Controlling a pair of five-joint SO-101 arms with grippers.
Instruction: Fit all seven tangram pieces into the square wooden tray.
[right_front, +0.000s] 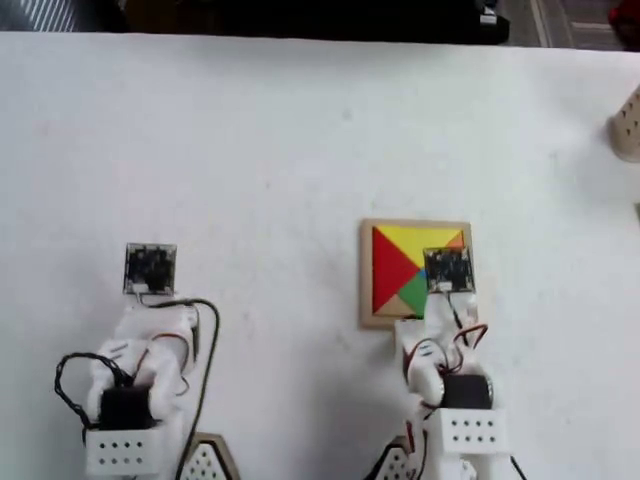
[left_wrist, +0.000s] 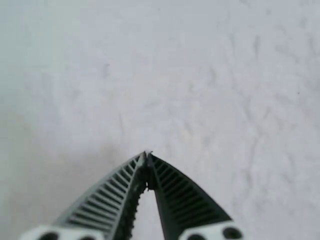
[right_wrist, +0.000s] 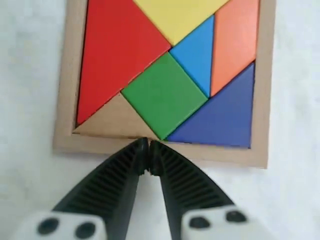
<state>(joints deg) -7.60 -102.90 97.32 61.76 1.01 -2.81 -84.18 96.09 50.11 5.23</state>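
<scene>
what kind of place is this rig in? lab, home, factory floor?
Likely a lab or hobby workbench, not a factory: a plain white table, a small left arm and right arm side by side at its near edge, and a wooden tangram tray just ahead of the right gripper.

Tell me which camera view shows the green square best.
The right wrist view: the green square lies whole and close in the tray, every edge clear. In the high view it is a small green patch, partly hidden by the right arm. The left wrist view faces the table.
</scene>
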